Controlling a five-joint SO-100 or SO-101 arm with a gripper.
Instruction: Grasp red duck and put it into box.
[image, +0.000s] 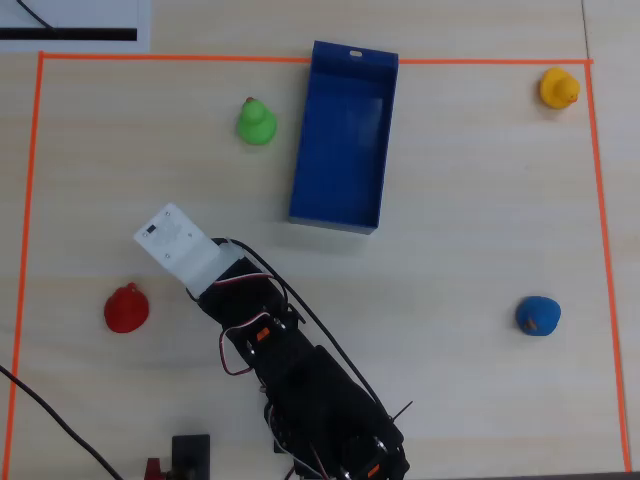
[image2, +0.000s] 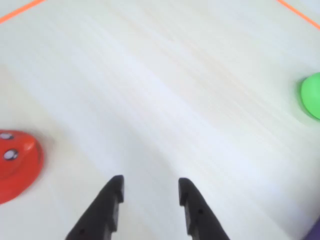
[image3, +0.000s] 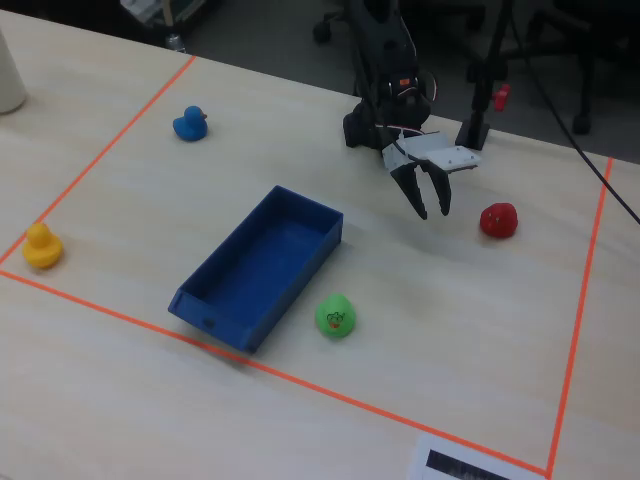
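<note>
The red duck (image: 127, 308) sits on the table at the left in the overhead view, at the left edge of the wrist view (image2: 15, 162), and right of the gripper in the fixed view (image3: 498, 220). The blue box (image: 345, 135) lies open-topped at top centre, empty in the fixed view (image3: 262, 265). My gripper (image2: 150, 191) is open and empty, above bare table, the duck off to its left in the wrist view. In the fixed view the gripper (image3: 432, 209) hangs above the table between box and duck. In the overhead view the white wrist housing (image: 180, 245) hides the jaws.
A green duck (image: 257, 122) sits left of the box, also in the wrist view (image2: 311, 95). A yellow duck (image: 559, 88) is top right, a blue duck (image: 537, 315) at right. Orange tape (image: 30, 180) frames the work area. The arm base (image: 330, 410) is at the bottom.
</note>
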